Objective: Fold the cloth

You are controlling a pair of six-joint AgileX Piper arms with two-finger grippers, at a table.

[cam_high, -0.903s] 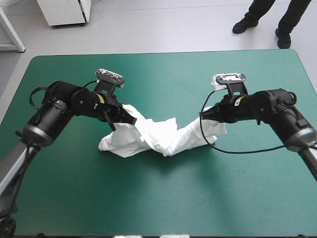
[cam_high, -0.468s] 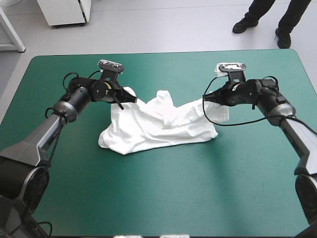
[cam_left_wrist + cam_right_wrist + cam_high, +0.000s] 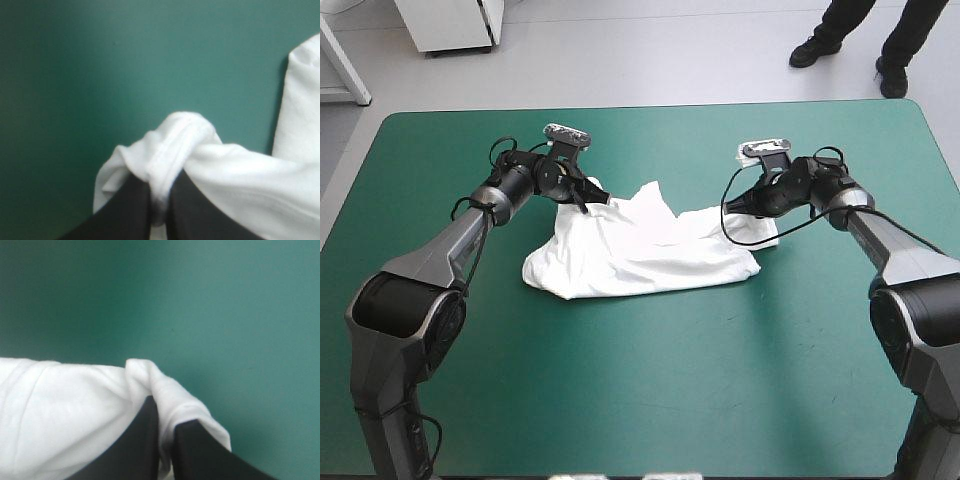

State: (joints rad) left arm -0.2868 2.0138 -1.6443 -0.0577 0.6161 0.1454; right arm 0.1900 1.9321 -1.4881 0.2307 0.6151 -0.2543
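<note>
– So, where is the T-shirt (image 3: 640, 255)?
– Half-spread on the table (image 3: 650, 400), nearer its far edge. The left gripper (image 3: 592, 196) and right gripper (image 3: 748, 206) each pinch a corner on that far side, probably to pull it flat.

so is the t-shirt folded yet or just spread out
Spread, not folded: the T-shirt lies mostly flat but wrinkled on the teal-green cover, far corners pinched in the left claw and right claw.

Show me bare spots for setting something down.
Bare: the teal-green table cover between the white short-sleeved T-shirt and the near edge, and the far strip beyond both arms. Crowded: the middle, where left tool and right tool grip the T-shirt.
</note>
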